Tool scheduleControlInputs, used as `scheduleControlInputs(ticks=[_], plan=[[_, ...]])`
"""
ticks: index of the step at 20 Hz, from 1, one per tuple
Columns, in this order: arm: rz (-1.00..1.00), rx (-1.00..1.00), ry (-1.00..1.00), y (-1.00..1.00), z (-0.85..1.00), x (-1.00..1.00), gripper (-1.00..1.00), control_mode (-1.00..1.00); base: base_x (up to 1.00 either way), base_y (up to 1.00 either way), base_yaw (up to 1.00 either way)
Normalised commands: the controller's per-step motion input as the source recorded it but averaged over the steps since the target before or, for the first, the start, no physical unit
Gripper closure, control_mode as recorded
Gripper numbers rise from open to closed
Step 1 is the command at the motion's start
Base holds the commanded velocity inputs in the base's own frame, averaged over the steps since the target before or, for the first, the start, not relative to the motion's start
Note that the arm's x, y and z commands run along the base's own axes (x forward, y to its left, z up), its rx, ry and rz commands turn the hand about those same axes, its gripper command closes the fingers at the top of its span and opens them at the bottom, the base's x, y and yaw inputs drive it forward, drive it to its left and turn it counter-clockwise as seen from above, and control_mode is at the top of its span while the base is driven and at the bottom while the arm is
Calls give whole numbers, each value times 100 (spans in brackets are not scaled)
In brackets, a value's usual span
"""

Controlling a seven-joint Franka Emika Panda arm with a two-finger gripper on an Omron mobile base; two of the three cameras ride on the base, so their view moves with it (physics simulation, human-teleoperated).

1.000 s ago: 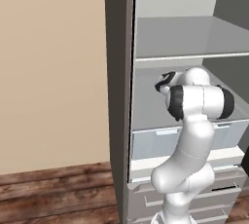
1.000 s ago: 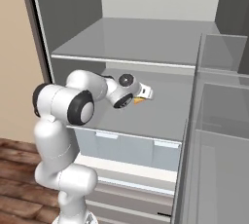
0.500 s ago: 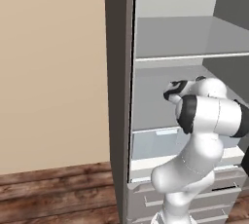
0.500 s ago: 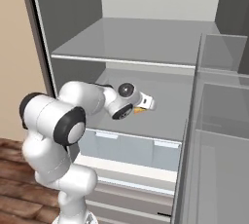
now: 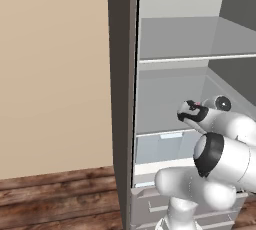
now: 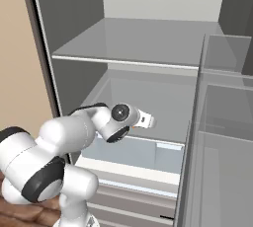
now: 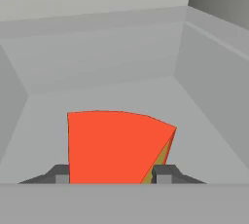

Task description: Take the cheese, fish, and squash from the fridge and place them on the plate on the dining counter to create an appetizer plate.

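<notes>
Claw [image 7: 113, 174] near the front of the fridge [image 6: 148, 43], fingers clamped either side of the cheese [image 7: 114, 147] above the shelf. Looks stiff and light; flat flanks suit gripping, the wedge's taper might slip.

Even, shadowless rendered light (soft, slightly blurred edges), with no glare anywhere.

The arm reaches into the open fridge [image 6: 148, 48], between its 2 shelves, above the drawer [image 6: 163, 154]. In the hand view, the cheese [image 7: 114, 147] sits between the 2 fingertips [image 7: 163, 174] of the end effector [image 7: 111, 174], touching both, with the fridge's back wall behind it and a side wall on each side.
</notes>
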Motion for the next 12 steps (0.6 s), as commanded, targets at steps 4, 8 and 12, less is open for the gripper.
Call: scheduleControlInputs(ticks=[4, 8, 12], plan=[[2, -5, 8, 2, 74, -85, 100, -100, 0, 0, 0], [8, -6, 15, 1, 86, -83, 100, -100, 0, 0, 0], [13, -6, 14, 5, 76, -74, 100, -100, 0, 0, 0]])
